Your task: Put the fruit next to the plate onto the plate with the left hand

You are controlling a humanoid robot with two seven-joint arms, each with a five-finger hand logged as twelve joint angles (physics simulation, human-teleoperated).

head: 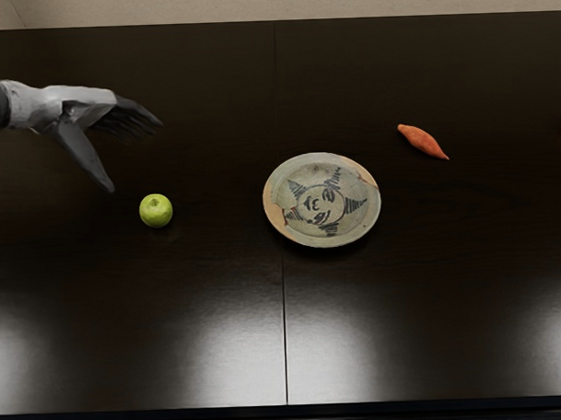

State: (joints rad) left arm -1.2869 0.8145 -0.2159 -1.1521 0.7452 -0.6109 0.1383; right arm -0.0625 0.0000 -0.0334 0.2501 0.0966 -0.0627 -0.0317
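The dark, glossy desk point(286, 357) carries a green apple point(156, 211) left of the plate point(273, 201), near it but not touching. The left robot hand point(88, 120) hovers up-left of the apple, fingers spread wide, holding nothing. It should come down squarely over the fruit, with the thumb on one side and fingers on the other, before closing, as a nudged apple would likely roll.

L hand point(98, 133) open above-left of apple point(155, 211); plate point(364, 184) bare.

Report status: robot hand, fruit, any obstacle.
Left robot hand open, up-left of green apple, no contact. Right robot hand not in view. Apple on table, left of plate. Nothing between them.
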